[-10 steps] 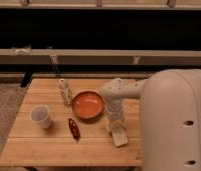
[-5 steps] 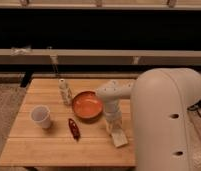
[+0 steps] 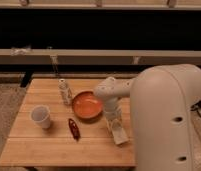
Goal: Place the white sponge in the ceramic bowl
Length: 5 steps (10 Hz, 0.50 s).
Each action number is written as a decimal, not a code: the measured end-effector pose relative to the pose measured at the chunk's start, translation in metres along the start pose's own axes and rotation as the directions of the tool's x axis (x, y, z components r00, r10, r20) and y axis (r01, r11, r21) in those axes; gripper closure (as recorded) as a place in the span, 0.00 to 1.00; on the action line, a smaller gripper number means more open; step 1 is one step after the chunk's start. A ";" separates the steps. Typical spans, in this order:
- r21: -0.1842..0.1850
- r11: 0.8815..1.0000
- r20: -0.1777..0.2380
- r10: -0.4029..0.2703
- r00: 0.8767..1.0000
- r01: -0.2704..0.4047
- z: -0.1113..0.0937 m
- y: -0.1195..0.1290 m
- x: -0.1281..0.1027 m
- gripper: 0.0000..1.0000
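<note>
Camera view shows my pincer (image 3: 116, 128) clenched on the white sponge (image 3: 120, 137) by the front right edge of the counter (image 3: 44, 145), near the empty ceramic bowl (image 3: 87, 106), so the grasp looks made while lifting and dropping it in remain.

I see my gripper (image 3: 116, 128) low on the tabletop (image 3: 44, 145), fingers closed on the white sponge (image 3: 120, 136); the ceramic bowl (image 3: 86, 106) sits just left of the fingers.

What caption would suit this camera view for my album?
Gripper shut on the white sponge, on the table beside the ceramic bowl.
</note>
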 end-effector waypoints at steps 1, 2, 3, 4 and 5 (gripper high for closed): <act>0.001 1.000 0.024 0.014 1.000 -0.014 -0.018 -0.005 0.003 1.00; 0.001 1.000 0.046 0.019 0.999 -0.020 -0.035 -0.009 0.003 1.00; -0.002 1.000 0.074 0.015 0.997 -0.015 -0.057 -0.012 0.002 1.00; -0.005 1.000 0.107 0.003 0.994 -0.002 -0.085 -0.013 -0.003 1.00; -0.012 1.000 0.131 -0.015 0.991 0.017 -0.105 -0.010 -0.013 1.00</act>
